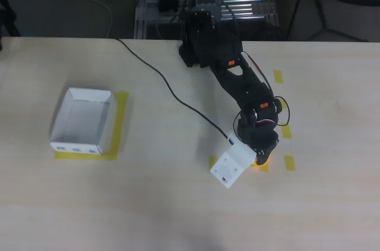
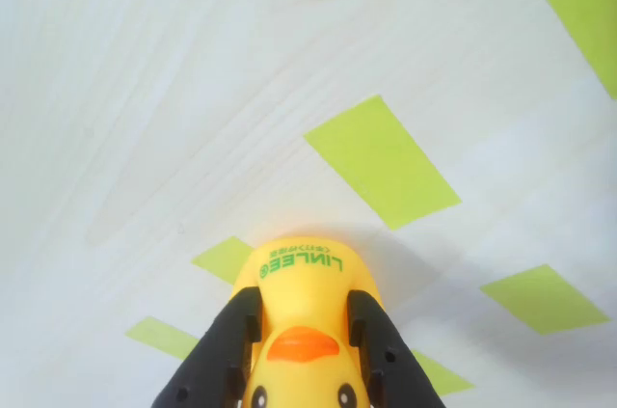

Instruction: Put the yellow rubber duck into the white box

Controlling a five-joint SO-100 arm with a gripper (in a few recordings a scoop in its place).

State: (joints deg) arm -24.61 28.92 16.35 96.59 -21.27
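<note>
Yellow plastic shows between two black fingers [image 2: 229,350] in the wrist view: the gripper [image 2: 301,355] is clamped on the yellow rubber duck [image 2: 301,307], one finger on each side of its head, the orange beak and two dark eyes facing the camera and green lettering on its chest. Pinching it across the narrow head looks sensible, since the rounded body would slip more easily. From overhead the arm [image 1: 237,79] reaches to the right side of the pale wooden table [image 1: 166,203], the gripper [image 1: 261,155] low among short yellow tape strips [image 1: 289,162] that seem to mark where the toy starts; a sliver of the duck's yellow [image 1: 262,159] peeps out beneath it. I cannot tell whether the duck rests on the table or has just left it. Well apart on the left sits the white box [image 1: 64,113], open side up on its own yellow tape border, so the carry across is, I judge, not yet done.
</note>
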